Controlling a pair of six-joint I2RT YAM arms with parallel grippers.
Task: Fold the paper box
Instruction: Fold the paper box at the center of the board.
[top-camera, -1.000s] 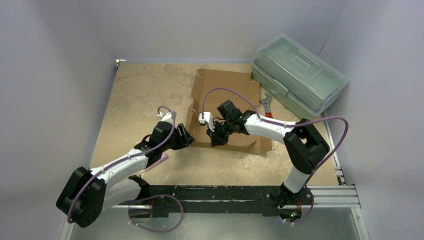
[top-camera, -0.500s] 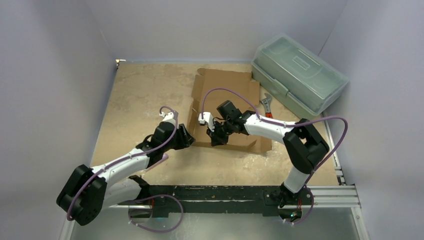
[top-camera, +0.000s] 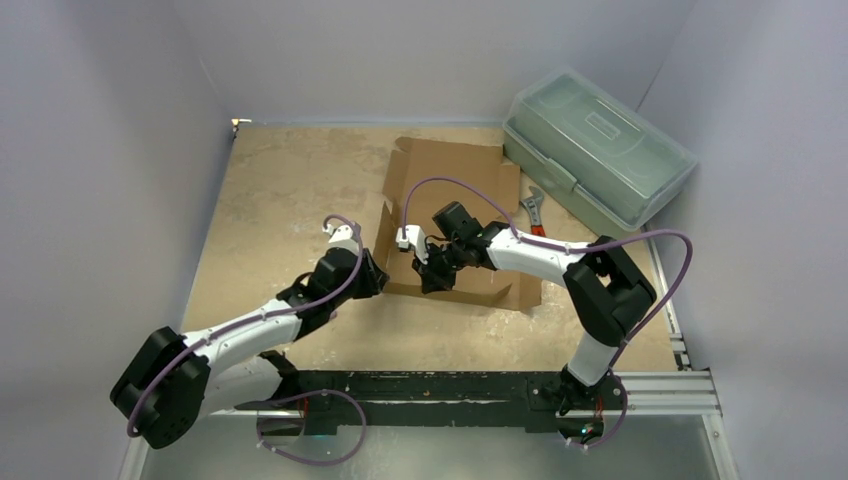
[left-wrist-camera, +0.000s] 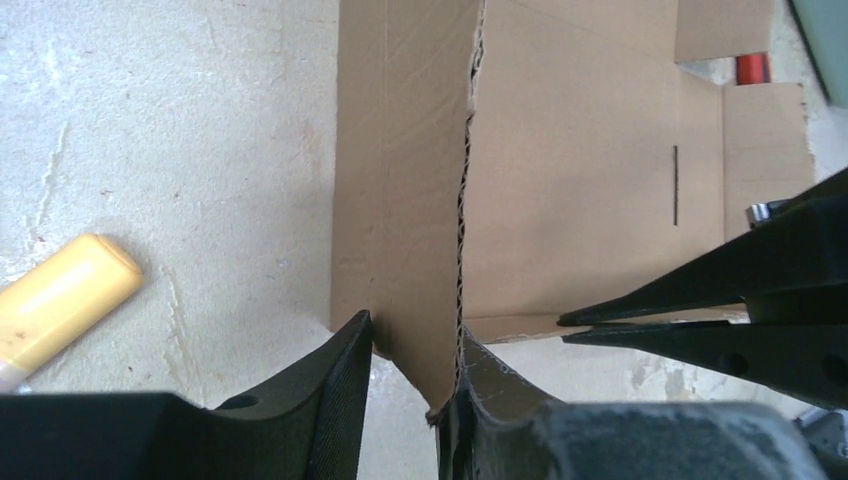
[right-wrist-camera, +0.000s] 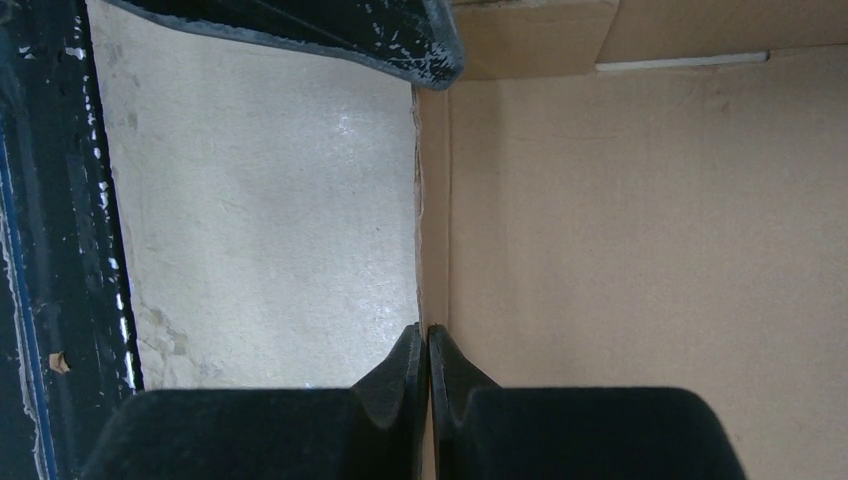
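Left wrist view: left gripper is narrow, its jaws set either side of the raised left flap of the paper box. The jaws are still closing at the flap's near corner, with a gap between the left pad and the card.
- Risk: the grip will be low and right at the corner. A hard pull inward could crush or tear the corrugated edge, or the flap could slip out and drop flat.
- A yellow handle lies on the table left of the flap, apart from it. A wide swing of that arm could knock it.

Right gripper: jaws pressed together at a creased edge of the box. I cannot tell whether any card sits between the tips.
- If nothing is held, the sheet is unpinned and may slide under the left arm's pull.
- If the edge is held, opposing pulls could rack the crease out of line.

Position: the sheet lies mostly flat at mid-table, between the two arms.
- The left flap stands up between the left jaws, and the main panel stretches away beyond them.
- The right tips sit at the box's near edge, with card to one side and bare table to the other.
- Toolbox and wrench lie far right, apart from both grippers.
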